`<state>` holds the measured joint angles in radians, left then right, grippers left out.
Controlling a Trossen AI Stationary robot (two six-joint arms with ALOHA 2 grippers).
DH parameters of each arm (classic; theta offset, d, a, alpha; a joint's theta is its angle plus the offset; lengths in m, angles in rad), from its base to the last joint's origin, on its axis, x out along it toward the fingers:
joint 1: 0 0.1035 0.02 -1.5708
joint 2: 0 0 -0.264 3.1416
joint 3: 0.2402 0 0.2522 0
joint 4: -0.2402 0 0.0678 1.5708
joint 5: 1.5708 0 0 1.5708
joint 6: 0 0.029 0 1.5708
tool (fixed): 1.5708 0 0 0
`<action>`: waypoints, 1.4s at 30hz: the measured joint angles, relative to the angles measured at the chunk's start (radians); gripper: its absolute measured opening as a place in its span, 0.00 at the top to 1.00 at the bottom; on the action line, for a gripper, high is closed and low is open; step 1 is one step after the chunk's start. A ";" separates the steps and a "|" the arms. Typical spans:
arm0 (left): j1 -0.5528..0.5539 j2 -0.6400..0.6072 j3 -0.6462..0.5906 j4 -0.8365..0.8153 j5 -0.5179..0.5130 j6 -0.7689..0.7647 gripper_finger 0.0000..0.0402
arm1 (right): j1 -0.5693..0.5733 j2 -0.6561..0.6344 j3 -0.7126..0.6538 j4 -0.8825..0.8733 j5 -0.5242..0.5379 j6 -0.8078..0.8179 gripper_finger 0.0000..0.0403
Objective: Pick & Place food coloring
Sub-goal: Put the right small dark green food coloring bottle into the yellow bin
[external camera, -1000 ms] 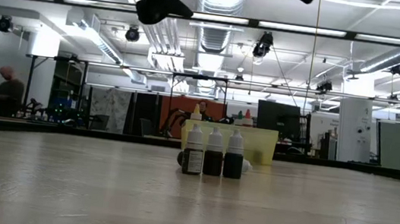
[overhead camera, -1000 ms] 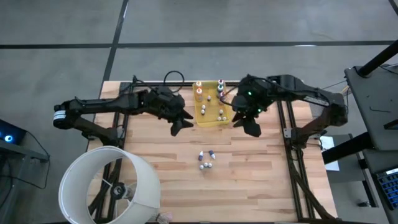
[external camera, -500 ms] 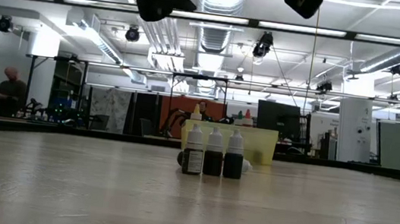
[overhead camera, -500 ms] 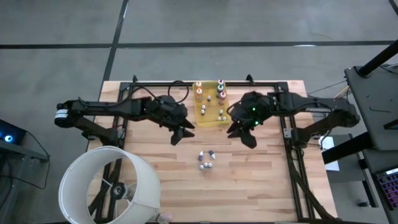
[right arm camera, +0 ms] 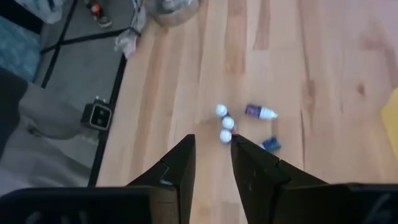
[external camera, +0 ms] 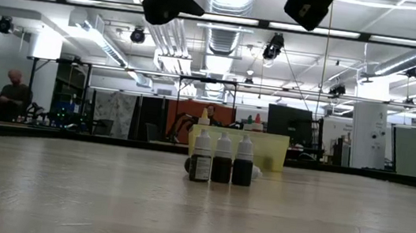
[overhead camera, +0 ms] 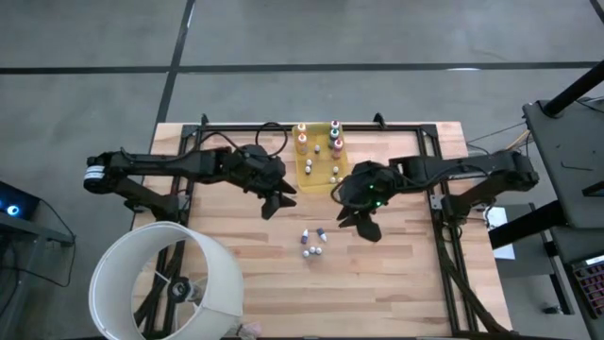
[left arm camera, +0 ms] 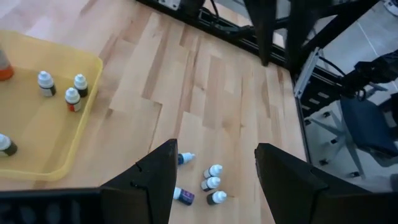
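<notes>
While three bottles (external camera: 221,167) stand upright in a tight row at mid-table with two more lying beside them, the right gripper (overhead camera: 363,224) hangs well above and to the right, fingers narrowly parted, empty; the left gripper (overhead camera: 276,200) hovers spread; beyond, the yellow tray (overhead camera: 312,184) holds other bottles

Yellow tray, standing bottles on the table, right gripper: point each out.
yellow tray (overhead camera: 322,186): high view, near rim.
standing bottles (external camera: 221,168): low view, middle bottle's body.
right gripper (overhead camera: 360,224): high view, between fingertips.
</notes>
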<state>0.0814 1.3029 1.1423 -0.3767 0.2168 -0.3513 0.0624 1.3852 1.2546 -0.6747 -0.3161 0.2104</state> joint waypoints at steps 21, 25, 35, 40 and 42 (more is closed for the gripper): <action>-0.004 -0.015 0.000 -0.161 0.021 0.052 0.53 | 0.088 0.255 0.129 -0.028 0.002 0.015 0.61; -0.005 -0.030 -0.002 -0.192 0.021 0.068 0.53 | 0.088 0.288 0.140 -0.029 0.003 0.063 0.51; -0.074 -0.139 -0.113 -0.116 -0.113 0.030 0.56 | 0.088 0.345 0.146 -0.044 0.012 0.197 0.44; -0.092 -0.211 -0.198 -0.077 -0.149 -0.028 0.59 | 0.089 0.352 0.144 -0.044 0.050 0.191 0.44; -0.093 -0.231 -0.222 -0.077 -0.149 -0.042 0.59 | 0.089 0.360 0.144 -0.049 0.057 0.173 0.44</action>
<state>-0.0111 1.0720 0.9206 -0.4540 0.0673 -0.3938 0.1513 1.7450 1.3987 -0.7238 -0.2586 0.3832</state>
